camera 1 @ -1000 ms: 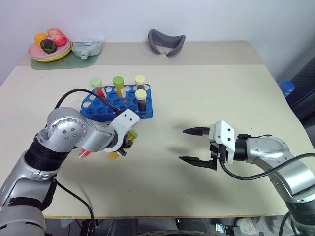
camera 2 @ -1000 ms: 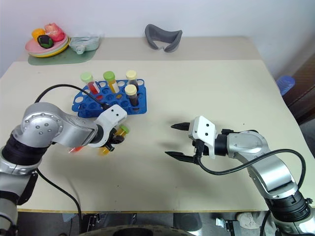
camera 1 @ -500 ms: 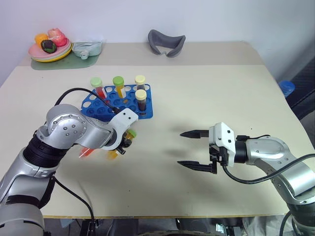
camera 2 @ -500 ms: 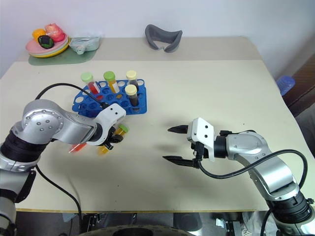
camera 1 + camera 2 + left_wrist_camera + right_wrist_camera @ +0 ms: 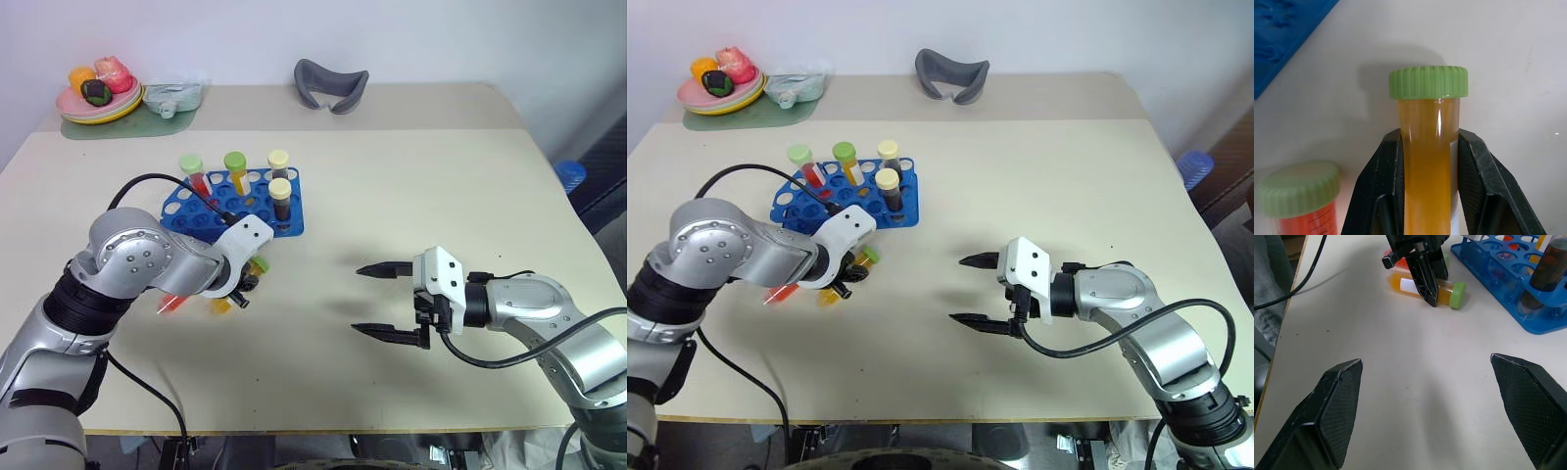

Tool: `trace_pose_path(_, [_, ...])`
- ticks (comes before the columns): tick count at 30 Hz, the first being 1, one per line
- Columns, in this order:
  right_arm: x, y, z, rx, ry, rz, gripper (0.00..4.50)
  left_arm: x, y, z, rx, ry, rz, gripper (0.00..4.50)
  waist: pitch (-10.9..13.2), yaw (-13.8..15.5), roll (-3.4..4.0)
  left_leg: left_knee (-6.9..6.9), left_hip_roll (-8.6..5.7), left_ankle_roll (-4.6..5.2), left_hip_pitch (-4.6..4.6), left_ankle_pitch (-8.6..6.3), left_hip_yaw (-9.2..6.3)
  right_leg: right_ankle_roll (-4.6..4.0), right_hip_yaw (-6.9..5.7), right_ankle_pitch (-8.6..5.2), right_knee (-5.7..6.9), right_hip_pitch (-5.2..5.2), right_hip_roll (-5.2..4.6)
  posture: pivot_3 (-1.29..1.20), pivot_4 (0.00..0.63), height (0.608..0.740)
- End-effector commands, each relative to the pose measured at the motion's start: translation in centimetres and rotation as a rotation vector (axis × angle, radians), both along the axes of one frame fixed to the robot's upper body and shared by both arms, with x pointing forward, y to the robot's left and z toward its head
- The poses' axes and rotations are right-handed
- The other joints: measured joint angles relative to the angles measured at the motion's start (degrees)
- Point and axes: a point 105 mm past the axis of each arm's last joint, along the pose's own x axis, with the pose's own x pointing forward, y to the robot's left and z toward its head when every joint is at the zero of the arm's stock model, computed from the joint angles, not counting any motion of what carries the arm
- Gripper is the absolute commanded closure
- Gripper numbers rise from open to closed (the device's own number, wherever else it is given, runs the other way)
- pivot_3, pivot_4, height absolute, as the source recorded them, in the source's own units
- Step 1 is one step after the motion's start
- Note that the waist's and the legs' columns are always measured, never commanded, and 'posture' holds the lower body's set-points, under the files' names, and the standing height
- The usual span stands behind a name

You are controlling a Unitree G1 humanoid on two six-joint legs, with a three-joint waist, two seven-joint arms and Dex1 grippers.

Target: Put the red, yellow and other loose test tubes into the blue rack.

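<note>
On the table (image 5: 411, 176), just in front of the blue rack (image 5: 235, 206), our left gripper (image 5: 1425, 161) has now clamped onto the lying yellow test tube (image 5: 1428, 147), while our right gripper (image 5: 382, 301) stays spread wide, empty.

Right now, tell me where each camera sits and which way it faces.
Head views: look forward and down over the table; both arms show.
Left wrist view: looks along the left gripper, shut on the yellow tube.
Right wrist view: looks past the open right gripper across the table.
Shared: yellow tube, blue rack.
</note>
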Motion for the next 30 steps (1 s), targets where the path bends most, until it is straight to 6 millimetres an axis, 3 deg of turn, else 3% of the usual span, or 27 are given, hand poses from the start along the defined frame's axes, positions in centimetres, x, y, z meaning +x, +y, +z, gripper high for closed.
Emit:
trace_pose_path(1, [-0.7, 0.6, 0.8, 0.01, -0.037, 0.035, 0.22, -0.3, 0.5, 3.2, -0.088, -0.133, -0.03, 3.66, 0.0, 0.0, -0.01, 0.0, 0.0, 0.0, -0.01, 0.0, 0.0, 0.0, 0.0, 0.0, 0.0, 0.0, 0.0, 0.0, 0.15, 0.74])
trace_pose_path(3, [-0.7, 0.5, 0.8, 0.009, -0.039, 0.03, 0.22, -1.2, 0.5, 5.8, -0.222, -0.273, -0.085, 3.66, 0.0, -0.2, -0.04, -0.05, 0.01, -0.06, -0.07, 0.03, 0.03, 0.0, 0.02, 0.0, -0.02, -0.1, 0.0, 0.0, 0.15, 0.74])
trace_pose_path(5, [-0.6, 0.4, 0.8, 0.011, -0.043, 0.025, 0.22, -1.6, 0.7, 7.2, -0.276, -0.377, -0.126, 3.66, 0.0, 0.1, -0.03, -0.12, 0.02, -0.31, -0.07, 0.17, 0.05, -0.01, 0.03, -0.01, -0.04, -0.14, 0.0, 0.0, 0.15, 0.74])
trace_pose_path(8, [0.2, 0.5, 1.2, 0.043, -0.061, -0.008, 0.22, -1.3, 1.9, 11.1, -0.425, -0.709, -0.147, 3.66, 0.0, 0.4, -0.01, -0.09, 0.0, -0.3, -0.04, 0.16, 0.06, -0.01, 0.01, -0.01, -0.1, -0.03, -0.05, 0.0, 0.15, 0.74])
trace_pose_path(10, [0.7, 0.8, 1.5, 0.066, -0.074, -0.028, 0.22, -1.0, 2.7, 12.5, -0.545, -0.836, -0.116, 3.66, 0.0, 0.6, -0.06, -0.05, -0.01, -0.19, -0.01, 0.11, 0.1, -0.01, 0.01, 0.0, -0.13, 0.03, -0.06, 0.0, 0.15, 0.74])
trace_pose_path(13, [1.6, 1.4, 2.0, 0.124, -0.092, -0.064, 0.22, 1.1, 3.7, 13.5, -0.606, -1.034, 0.014, 3.66, 0.0, 1.3, -0.08, 0.01, 0.0, -0.1, -0.02, 0.05, 0.09, -0.02, 0.0, 0.01, -0.13, 0.06, -0.05, 0.0, 0.15, 0.74])
trace_pose_path(16, [2.2, 2.0, 2.1, 0.162, -0.103, -0.09, 0.22, 2.9, 4.3, 13.1, -0.571, -1.213, 0.14, 3.66, 0.0, 1.6, -0.08, 0.0, -0.02, -0.05, -0.04, 0.03, 0.09, 0.0, 0.01, 0.02, -0.17, 0.05, -0.05, 0.0, 0.15, 0.74])
trace_pose_path(18, [2.5, 2.3, 2.2, 0.182, -0.107, -0.106, 0.22, 3.5, 3.6, 12.2, -0.554, -1.286, 0.148, 3.66, 0.0, 1.7, -0.08, 0.0, -0.02, -0.03, -0.07, 0.02, 0.09, 0.01, 0.01, 0.02, -0.19, 0.02, -0.05, 0.0, 0.15, 0.74])
trace_pose_path(23, [2.4, 2.7, 2.4, 0.218, -0.101, -0.119, 0.22, 4.0, 1.7, 9.4, -0.614, -1.3, 0.135, 3.66, 0.0, 1.6, -0.08, -0.02, -0.01, 0.0, -0.1, 0.0, 0.1, 0.01, 0.01, 0.02, -0.17, -0.04, -0.05, 0.0, 0.15, 0.74])
trace_pose_path(30, [1.8, 3.1, 2.1, 0.229, -0.09, -0.132, 0.22, 4.4, 0.1, 7.2, -0.685, -1.296, 0.1, 3.66, 0.0, 1.7, -0.06, 0.0, -0.01, 0.02, -0.06, -0.01, 0.09, 0.01, 0.0, 0.02, -0.1, 0.0, -0.04, 0.0, 0.15, 0.74])
